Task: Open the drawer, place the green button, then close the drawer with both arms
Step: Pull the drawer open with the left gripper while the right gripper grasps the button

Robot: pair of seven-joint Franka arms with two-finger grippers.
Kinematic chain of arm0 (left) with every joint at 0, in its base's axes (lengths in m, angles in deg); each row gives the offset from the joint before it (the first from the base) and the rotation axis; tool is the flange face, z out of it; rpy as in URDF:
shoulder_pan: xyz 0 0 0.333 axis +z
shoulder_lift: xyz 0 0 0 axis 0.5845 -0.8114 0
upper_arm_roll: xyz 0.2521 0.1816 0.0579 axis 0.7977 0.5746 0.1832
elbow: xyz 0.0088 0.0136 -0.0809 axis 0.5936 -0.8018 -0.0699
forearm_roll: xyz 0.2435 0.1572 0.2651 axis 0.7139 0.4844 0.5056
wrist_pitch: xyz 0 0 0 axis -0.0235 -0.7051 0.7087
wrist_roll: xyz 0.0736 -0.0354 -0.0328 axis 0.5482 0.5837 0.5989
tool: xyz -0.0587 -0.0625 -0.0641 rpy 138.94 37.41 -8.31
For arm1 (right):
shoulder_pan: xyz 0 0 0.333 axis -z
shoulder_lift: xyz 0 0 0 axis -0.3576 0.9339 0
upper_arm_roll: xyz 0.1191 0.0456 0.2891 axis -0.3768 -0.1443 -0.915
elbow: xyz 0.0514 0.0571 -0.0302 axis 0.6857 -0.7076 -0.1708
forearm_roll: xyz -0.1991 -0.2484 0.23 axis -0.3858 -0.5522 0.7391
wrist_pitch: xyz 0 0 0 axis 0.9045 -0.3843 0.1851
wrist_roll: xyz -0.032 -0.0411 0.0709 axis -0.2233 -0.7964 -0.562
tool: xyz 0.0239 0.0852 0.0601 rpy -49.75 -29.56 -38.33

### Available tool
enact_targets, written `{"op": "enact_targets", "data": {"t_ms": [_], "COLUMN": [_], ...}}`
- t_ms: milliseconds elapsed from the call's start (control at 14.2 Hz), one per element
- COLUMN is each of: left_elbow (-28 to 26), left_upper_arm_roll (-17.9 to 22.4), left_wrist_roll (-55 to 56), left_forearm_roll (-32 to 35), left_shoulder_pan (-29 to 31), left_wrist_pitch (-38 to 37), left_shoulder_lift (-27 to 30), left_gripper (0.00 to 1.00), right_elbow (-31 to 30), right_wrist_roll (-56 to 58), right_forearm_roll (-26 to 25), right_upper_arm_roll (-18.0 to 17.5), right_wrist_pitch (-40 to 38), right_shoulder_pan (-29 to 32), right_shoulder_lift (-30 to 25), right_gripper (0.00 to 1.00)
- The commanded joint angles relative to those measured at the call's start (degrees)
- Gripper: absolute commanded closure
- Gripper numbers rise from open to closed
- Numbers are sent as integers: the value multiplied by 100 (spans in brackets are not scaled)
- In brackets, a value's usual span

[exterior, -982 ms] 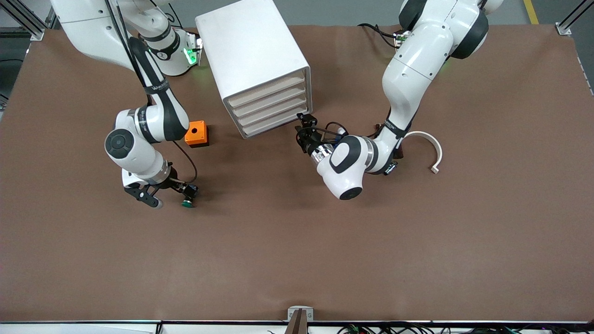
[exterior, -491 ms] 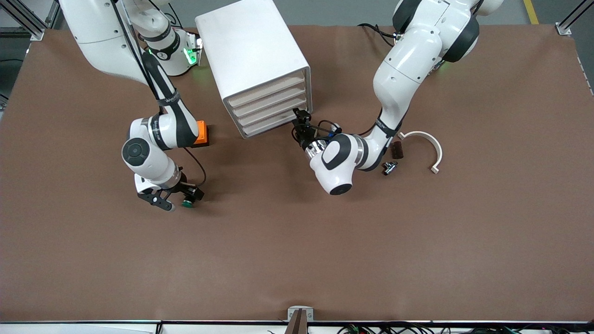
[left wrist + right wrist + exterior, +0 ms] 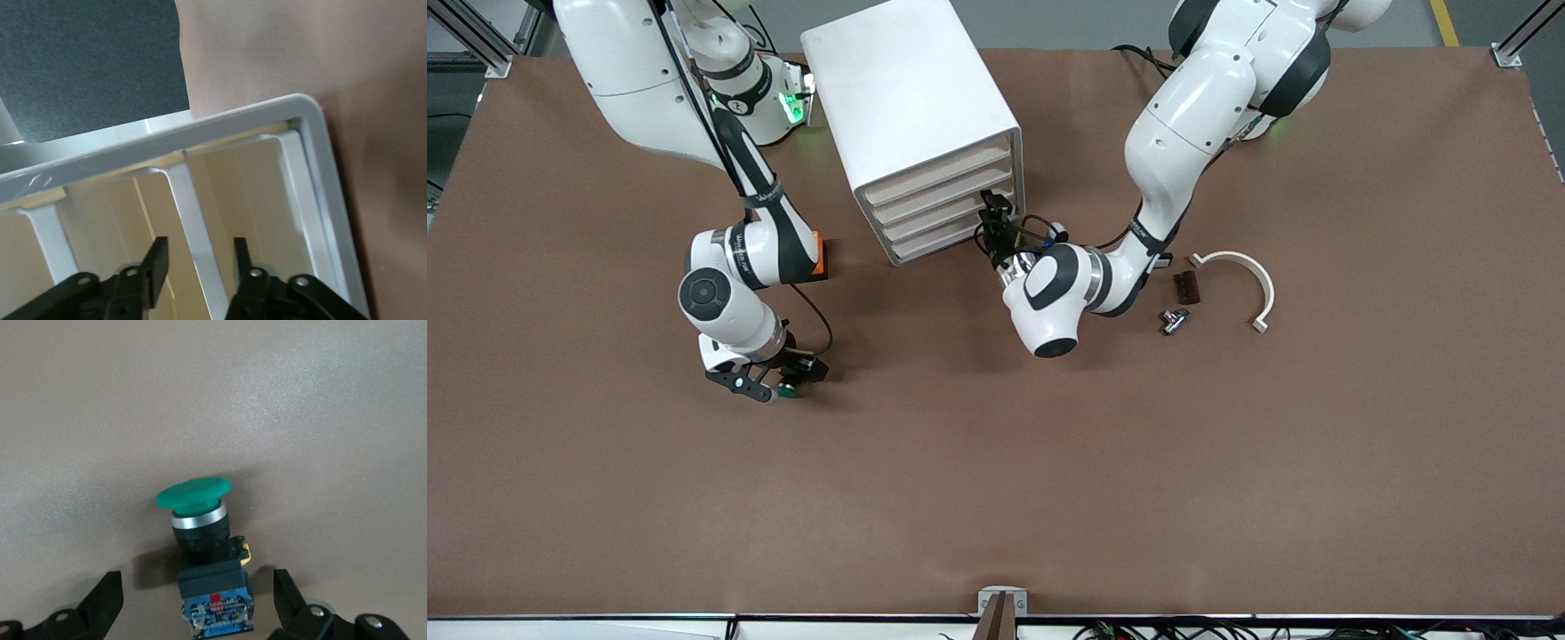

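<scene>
Right hand [image 3: 776, 384] low over the tabletop [image 3: 996, 498], toward the right arm's end and well in from every edge. Fingers spread wide to either side of the button [image 3: 203, 550]; no contact visible. Button lies on the tabletop, on its side, not lifted. Orange box [image 3: 818, 255] partly hidden by the right arm's forearm, farther from the front camera than the button.

Drawer cabinet [image 3: 911, 116] stands by the top edge, near the middle. All drawers look shut and flush.

Left hand [image 3: 996, 222] is at the lowest drawer's front [image 3: 938, 240], fingers part-spread to either side of a white upright bar [image 3: 193, 233], not pinching it.

Small parts lie untouched toward the left arm's end.

Judgement: early stage. Nothing opened, nothing grasped; pull, pick, place and close all remain.
</scene>
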Motion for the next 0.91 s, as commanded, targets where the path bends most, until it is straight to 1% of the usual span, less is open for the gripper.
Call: {"op": "enact_targets", "data": {"t_ms": [0,211,281,561,632,842], "left_elbow": [0,-26,-26,-26,-17,-9], "left_upper_arm_roll": [-27,-27,-27,-19,-19,-19], "left_wrist_roll": [113,113,122,139,166,332], "left_forearm_roll": [-110,-118,-110,-118,-118,-110], "left_shoulder_pan": [-98,-151,-151,-90,-81,-2], "left_wrist_pitch": [-118,-118,-118,-118,-118,-118], "left_shoulder_lift": [-96,-157,-158,-201,-202,-193], "left_gripper": [61,69,73,80,82,87], "right_elbow": [36,9,9,9,18,27], "right_wrist_roll": [63,439,659,670,644,635], "right_forearm_roll": [12,12,12,21,47,65], "right_upper_arm_roll": [27,36,27,27,27,27], "right_wrist_pitch": [-74,-92,-92,-92,-92,-100], "right_shoulder_pan": [-38,-30,14,32,32,32], "right_shoulder_lift": [15,6,6,6,6,-12], "right_gripper": [5,33,47,90,97,99]}}
